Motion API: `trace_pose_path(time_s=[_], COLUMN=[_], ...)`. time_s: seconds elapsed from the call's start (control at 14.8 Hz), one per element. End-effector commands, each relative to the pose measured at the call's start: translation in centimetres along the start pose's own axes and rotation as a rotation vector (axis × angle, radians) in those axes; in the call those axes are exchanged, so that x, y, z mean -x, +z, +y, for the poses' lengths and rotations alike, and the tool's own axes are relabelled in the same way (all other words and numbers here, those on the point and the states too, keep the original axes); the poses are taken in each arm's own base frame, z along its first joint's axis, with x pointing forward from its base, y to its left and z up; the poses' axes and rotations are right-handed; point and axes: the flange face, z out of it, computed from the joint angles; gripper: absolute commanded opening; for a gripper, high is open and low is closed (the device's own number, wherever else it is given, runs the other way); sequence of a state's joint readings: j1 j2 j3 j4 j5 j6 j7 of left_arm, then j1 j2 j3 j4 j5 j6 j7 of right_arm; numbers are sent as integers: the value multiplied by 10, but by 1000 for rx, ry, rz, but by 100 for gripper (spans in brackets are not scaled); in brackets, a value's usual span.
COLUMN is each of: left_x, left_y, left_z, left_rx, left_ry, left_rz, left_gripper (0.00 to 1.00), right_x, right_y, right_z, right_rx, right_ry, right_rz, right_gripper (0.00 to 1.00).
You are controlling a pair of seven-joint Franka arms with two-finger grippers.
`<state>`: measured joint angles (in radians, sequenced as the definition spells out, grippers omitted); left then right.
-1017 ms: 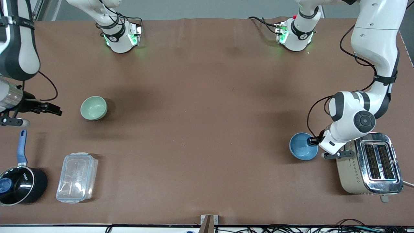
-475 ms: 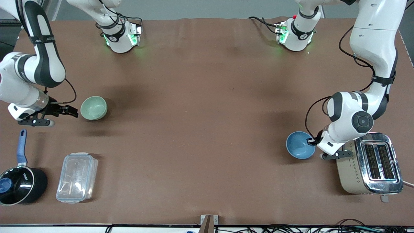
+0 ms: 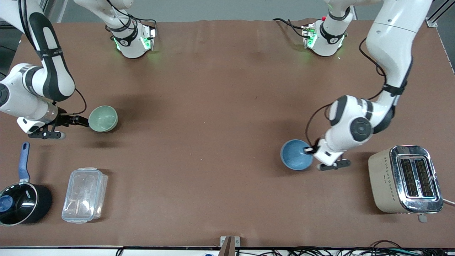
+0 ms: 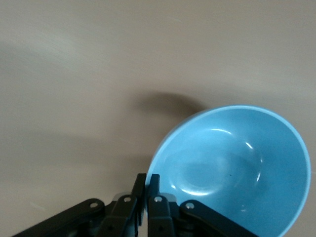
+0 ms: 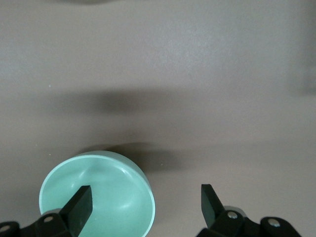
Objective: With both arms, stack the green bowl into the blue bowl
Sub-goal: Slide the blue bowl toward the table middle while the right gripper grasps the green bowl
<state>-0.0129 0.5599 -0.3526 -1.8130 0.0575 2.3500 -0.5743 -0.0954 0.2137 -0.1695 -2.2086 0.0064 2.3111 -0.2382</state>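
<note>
The green bowl stands upright on the table toward the right arm's end. My right gripper is open at its rim. In the right wrist view one finger is over the inside of the green bowl and the other finger is outside it. My left gripper is shut on the rim of the blue bowl, which sits tilted beside the toaster. In the left wrist view its fingertips pinch the blue bowl's edge. I cannot tell whether that bowl touches the table.
A toaster stands toward the left arm's end, near the front camera. A black saucepan with a blue handle and a clear plastic container sit nearer the front camera than the green bowl.
My left gripper has carried the blue bowl away from the toaster toward the table's middle. My right gripper has moved in from the table's end to the green bowl's rim.
</note>
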Motion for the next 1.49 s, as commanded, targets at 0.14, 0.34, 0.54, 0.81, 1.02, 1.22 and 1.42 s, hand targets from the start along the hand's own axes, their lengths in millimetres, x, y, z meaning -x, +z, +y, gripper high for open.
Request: trace_pose_path(time_s=[0.14, 0.34, 0.54, 0.81, 1.02, 1.22, 1.42], left_x=[67, 125, 165, 193, 186, 157, 108], left_y=[1, 37, 68, 87, 78, 28, -60], left_z=[141, 216, 267, 288, 288, 279, 245], left_rx=[37, 33, 35, 10, 23, 46, 41], left_ry=[-173, -223, -257, -254, -261, -273, -302], left_rz=[-33, -67, -72, -33, -24, 53, 97], left_gripper=[0, 0, 0, 3, 57, 100, 100], right_x=[6, 9, 12, 18, 23, 23, 23], right_y=[20, 34, 47, 64, 73, 74, 75], right_z=[3, 1, 0, -2, -4, -4, -8], right_rx=[-18, -22, -24, -29, -32, -34, -33], right_ry=[1, 0, 0, 0, -2, -1, -8], right_rz=[-25, -52, -75, -107, -128, -129, -132], right_gripper=[97, 96, 95, 87, 77, 53, 22])
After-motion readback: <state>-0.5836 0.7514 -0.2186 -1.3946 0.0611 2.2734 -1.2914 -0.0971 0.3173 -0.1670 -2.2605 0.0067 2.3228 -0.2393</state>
